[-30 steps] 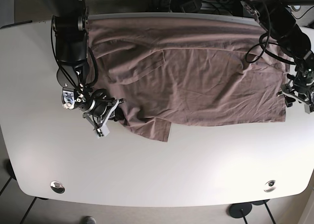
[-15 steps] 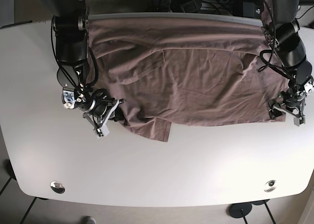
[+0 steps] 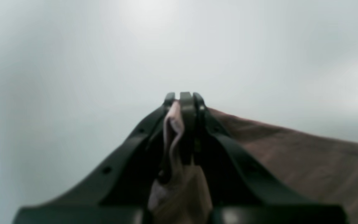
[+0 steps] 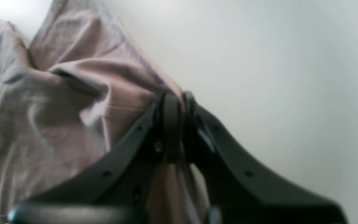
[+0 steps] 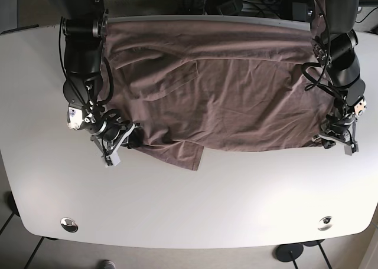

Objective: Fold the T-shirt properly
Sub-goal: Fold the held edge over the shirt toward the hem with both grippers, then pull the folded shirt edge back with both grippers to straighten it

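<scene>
- Across the far half of the white tabletop lies the brown T-shirt, spread wide and wrinkled, its far edge at 12 o'clock reaching the tabletop's rim.
- At 9 o'clock in the base view, the right pincer sits low on the tabletop, pressed together on the T-shirt's near-left edge.
- Right wrist view: the right pincer has its black fingers closed, with a strip of brown cloth running down between them; bunched folds of the T-shirt fill the area toward 9 o'clock, bare tabletop toward 3 o'clock.
- At 3 o'clock in the base view, the left pincer rests at the T-shirt's near-right corner.
- Left wrist view: the left pincer is pressed together on a fold of the T-shirt, pale cloth showing between its fingers; the rest of the garment stretches away toward 4 o'clock, with blurred tabletop beyond.
- Near 6 o'clock of the garment, a folded flap juts toward the near edge.
- Two round metal fittings sit near the near corners of the tabletop.
</scene>
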